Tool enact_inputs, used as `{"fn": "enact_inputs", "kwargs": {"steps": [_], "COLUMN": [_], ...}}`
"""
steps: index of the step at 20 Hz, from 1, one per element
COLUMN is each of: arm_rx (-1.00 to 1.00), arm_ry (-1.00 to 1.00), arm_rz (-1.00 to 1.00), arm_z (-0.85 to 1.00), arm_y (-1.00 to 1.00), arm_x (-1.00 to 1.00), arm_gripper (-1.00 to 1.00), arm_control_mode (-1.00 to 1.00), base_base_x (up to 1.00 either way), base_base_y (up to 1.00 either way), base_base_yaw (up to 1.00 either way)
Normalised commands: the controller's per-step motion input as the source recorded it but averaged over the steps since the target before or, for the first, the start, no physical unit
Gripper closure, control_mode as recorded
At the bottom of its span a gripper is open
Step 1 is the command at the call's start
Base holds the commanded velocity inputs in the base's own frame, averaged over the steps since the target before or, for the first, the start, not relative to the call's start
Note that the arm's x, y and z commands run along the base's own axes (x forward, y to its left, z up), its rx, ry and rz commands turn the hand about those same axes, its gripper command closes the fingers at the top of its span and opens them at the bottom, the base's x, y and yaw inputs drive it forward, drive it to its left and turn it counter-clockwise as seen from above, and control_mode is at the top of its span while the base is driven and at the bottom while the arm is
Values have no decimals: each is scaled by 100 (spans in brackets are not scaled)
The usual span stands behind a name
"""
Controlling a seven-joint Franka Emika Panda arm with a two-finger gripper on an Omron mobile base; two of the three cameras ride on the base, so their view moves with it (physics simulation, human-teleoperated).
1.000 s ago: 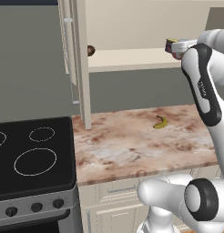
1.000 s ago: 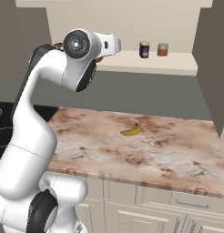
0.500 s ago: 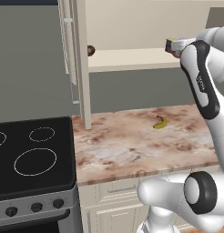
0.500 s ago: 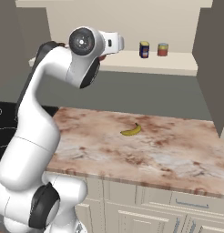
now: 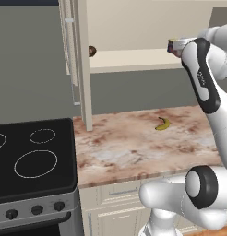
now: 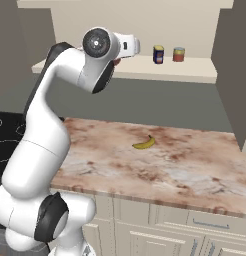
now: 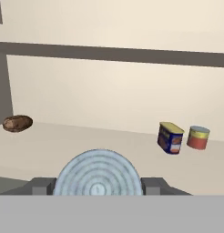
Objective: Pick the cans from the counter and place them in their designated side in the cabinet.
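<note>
Cabinet (image 5: 134,60) unchanged, gripper (image 7: 98,187) still holding can (image 7: 98,175)—steady

You see a smooth white arm (image 6: 42,135) of rounded glossy links, with dark grey round joint caps, black bands at the joints, and two small dark grey finger tips (image 7: 152,185).

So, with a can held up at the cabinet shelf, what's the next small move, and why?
Probably ease the gripper forward and toward the right of the cabinet shelf. It is shut on a pale-topped can at shelf height. The blue can and red can stand on that side, while a brown lump lies at the left end.
</note>
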Motion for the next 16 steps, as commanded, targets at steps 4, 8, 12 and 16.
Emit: {"fn": "enact_inputs", "kwargs": {"steps": [4,8,12,16], "arm_rx": [0,0,0,0], "arm_ry": [3,3,4,3], "arm_rz": [0,0,0,0], "arm_z": [0,0,0,0], "arm_y": [-10,-6,0,0], "arm_x": [18,19,20,16], "arm_gripper": [100,100,100,100], "arm_control_mode": [-100,-100,-100,-100], "base_base_x": [0,0,0,0], "base_base_y": [0,0,0,0], "base_base_yaw": [0,0,0,0]}}
